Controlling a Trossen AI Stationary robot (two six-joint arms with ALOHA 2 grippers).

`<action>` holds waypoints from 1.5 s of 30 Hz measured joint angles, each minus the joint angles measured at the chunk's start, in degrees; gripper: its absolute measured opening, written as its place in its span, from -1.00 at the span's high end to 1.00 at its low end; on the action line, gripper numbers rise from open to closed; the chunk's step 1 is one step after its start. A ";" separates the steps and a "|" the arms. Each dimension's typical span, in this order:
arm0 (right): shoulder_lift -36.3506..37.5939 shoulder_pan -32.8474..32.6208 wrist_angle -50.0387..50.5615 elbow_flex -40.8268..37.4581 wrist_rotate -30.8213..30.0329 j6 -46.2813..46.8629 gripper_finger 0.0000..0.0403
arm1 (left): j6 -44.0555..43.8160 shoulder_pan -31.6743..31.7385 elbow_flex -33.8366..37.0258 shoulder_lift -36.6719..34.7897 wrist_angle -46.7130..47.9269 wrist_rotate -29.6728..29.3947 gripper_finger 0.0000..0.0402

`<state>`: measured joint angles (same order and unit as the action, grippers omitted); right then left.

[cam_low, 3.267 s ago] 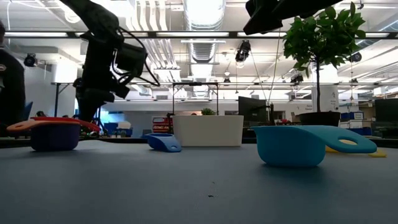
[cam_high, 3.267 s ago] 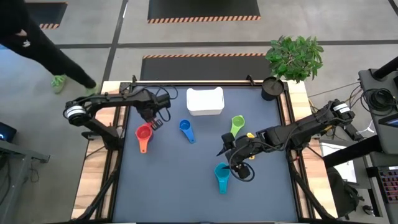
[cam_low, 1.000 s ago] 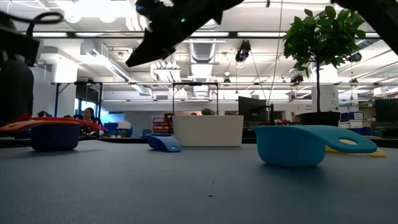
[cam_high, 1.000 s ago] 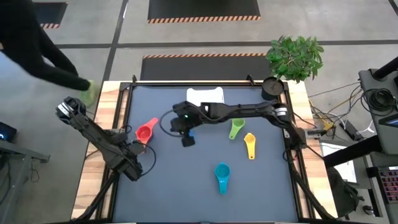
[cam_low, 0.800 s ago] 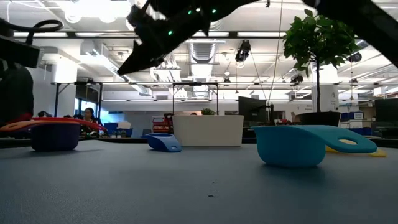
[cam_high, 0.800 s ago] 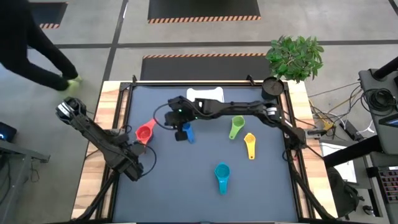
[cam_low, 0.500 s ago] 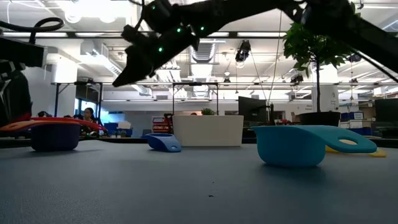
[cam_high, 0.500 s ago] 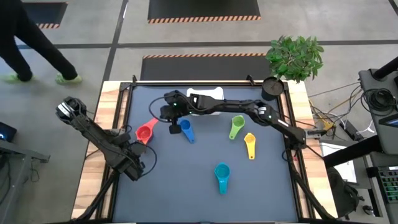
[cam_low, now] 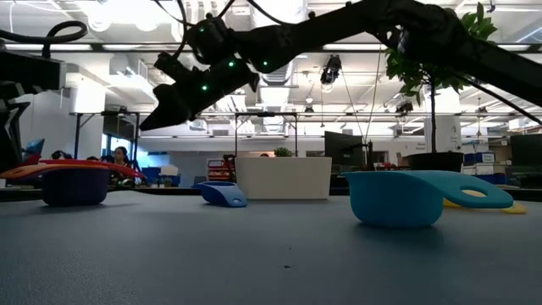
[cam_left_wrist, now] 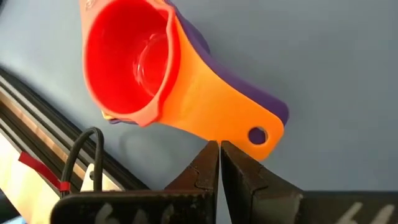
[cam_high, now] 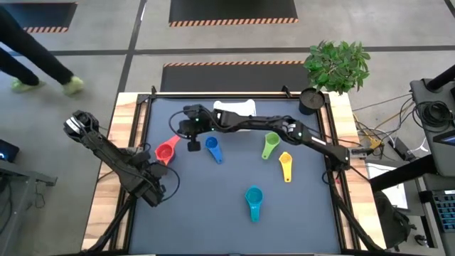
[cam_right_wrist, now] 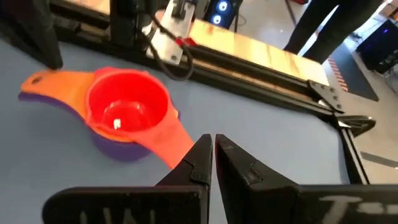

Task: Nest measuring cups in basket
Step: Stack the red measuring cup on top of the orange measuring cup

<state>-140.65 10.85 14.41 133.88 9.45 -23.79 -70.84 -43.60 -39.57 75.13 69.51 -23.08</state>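
Moved: right pincer (cam_high: 193, 139) now nearer red cup (cam_high: 165, 152) | closed, empty | wrist views reveal purple, orange cups beneath.

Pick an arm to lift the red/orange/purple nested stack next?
Right, probably. The right gripper hangs beside the stack, fingers shut, with the basket close behind it. The left gripper is parked shut at the table's near-left edge.

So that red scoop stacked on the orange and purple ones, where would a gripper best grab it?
Probably by the red cup's flat handle, which sticks out sideways past the orange cup and purple cup below it. Coming down from above, fingers either side of the handle, looks easiest; the round bowl is wide and nested. The right gripper, fingers together, hangs just above that handle.
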 joint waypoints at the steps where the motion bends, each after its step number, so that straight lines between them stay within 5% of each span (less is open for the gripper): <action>1: -0.31 -0.10 -0.48 -0.02 0.00 0.47 0.96 | 0.79 -0.06 0.00 0.00 -0.02 -0.18 1.00; 23: -5.96 0.32 -11.71 -0.15 -0.49 12.04 0.96 | 1.09 -0.67 -0.44 0.09 -4.85 -9.66 1.00; 32: -7.68 0.35 -11.60 -0.57 -0.59 12.50 0.96 | 0.65 -1.19 -8.29 -0.31 6.57 -4.11 1.00; 45: -8.16 0.33 -11.32 -1.22 -0.55 11.17 0.96 | -3.57 -4.41 1.95 -0.13 3.47 0.75 1.00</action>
<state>-148.81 11.18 3.09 132.66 8.91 -12.62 -74.41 -48.01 -37.62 75.00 72.98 -22.33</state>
